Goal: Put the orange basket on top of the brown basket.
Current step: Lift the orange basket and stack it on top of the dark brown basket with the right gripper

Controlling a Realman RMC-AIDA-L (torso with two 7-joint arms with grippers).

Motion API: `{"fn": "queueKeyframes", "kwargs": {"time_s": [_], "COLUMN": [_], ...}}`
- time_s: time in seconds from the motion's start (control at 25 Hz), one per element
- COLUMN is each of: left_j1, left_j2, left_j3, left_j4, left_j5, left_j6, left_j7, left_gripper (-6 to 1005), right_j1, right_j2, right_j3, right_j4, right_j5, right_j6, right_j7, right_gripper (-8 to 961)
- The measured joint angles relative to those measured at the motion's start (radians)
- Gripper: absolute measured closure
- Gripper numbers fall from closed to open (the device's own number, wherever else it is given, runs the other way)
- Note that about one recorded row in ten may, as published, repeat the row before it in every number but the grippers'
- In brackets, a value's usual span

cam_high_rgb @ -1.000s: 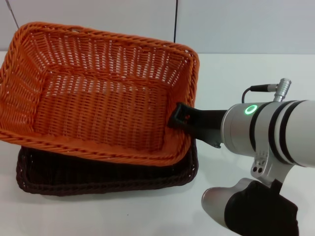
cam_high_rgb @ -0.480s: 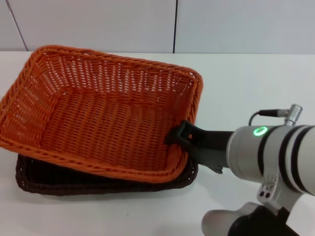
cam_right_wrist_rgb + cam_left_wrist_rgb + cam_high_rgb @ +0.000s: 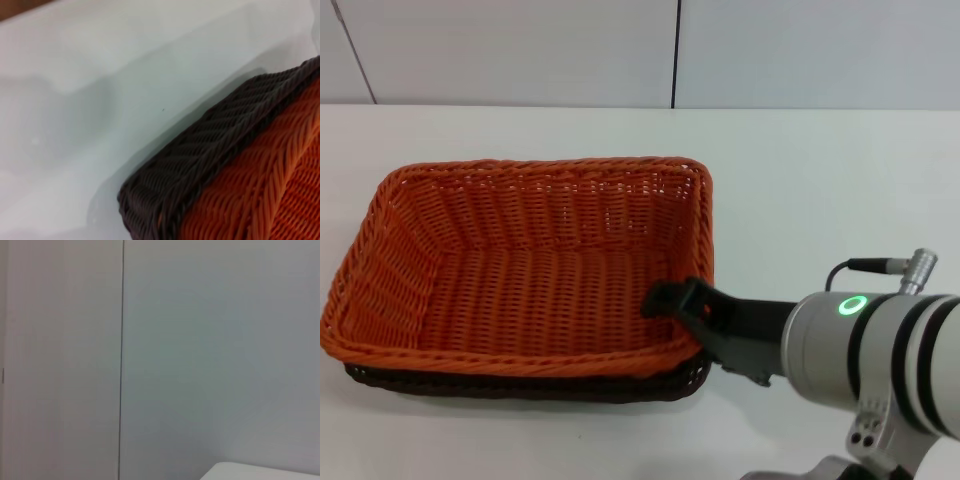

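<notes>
My right gripper point(image 3: 672, 303) releases the near right rim of the orange basket point(image 3: 520, 275), which sits nested in the brown basket point(image 3: 520, 385) on the counter point(image 3: 820, 180), long axis running across me to my left.

brown basket point(image 3: 210, 150): dark woven braided rim, runs diag. from lower centre of frame up to right edge; rounded corner at bottom centre; close-up, blurred
orange basket point(image 3: 270, 175): fills lower right of frame; bright orange weave, sits inside the brown rim, touching it along the whole diag.; braided strands visible, finer openwork at far lower right
table point(image 3: 100, 100): white surface, takes upper left & most of frame; soft shadow just beside the brown rim; faint pale reflections across it
top left corner: thin brownish strip at frame edge; can't tell what it is
</notes>
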Motion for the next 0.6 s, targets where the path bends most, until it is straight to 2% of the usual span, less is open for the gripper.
{"fn": "queueKeyframes", "kwargs": {"time_s": [0.04,0.24,0.6], "left_j1": [-0.001,-0.005,-0.004], "left_j2": [0.000,0.000,0.002], "left_j3": [0.001,0.004,0.004], "left_j4": [0.001,0.019,0.036], "left_j5": [0.000,0.001,0.008], "left_j6": [-0.001,-0.008,-0.010], "left_j7": [0.000,0.001,0.001], "left_gripper": [331,331,331], "right_j1": [-0.006,-0.015,-0.037], "right_j2": [0.001,0.002,0.006], "right_j3": [-0.018,-0.080,-0.154], "right_j4": [-0.001,-0.001,-0.002], "right_j5": [0.000,-0.001,-0.003], "right_j6": [0.014,0.026,0.093], "right_j7": [-0.002,-0.004,-0.010], "right_gripper": [346,316,316]}}
